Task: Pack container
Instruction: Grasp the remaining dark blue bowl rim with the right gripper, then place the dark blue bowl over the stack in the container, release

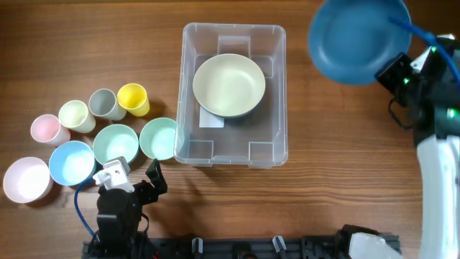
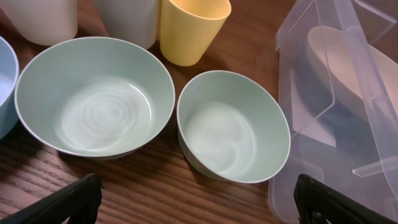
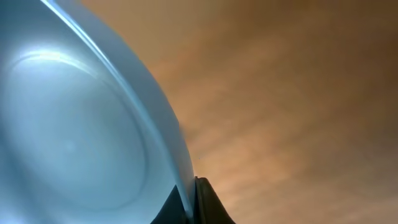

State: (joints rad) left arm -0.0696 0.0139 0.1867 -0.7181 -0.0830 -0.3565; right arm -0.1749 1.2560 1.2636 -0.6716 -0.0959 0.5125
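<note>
The right pincer [image 3: 191, 200] was clamped on the rim of a blue bowl [image 1: 358, 39], held in the air to the right of the container [image 1: 280, 108], not over it. The left pincer [image 2: 199, 205] hung empty, fingers apart, just short of two mint bowls [image 2: 233, 127]. The container sat in the middle of the bench [image 1: 330, 165] with only a cream bowl [image 1: 228, 85] inside. Packing looked barely begun: the blue bowl, and the bowls and cups [image 1: 133, 98] to its left, were not yet in.
</note>
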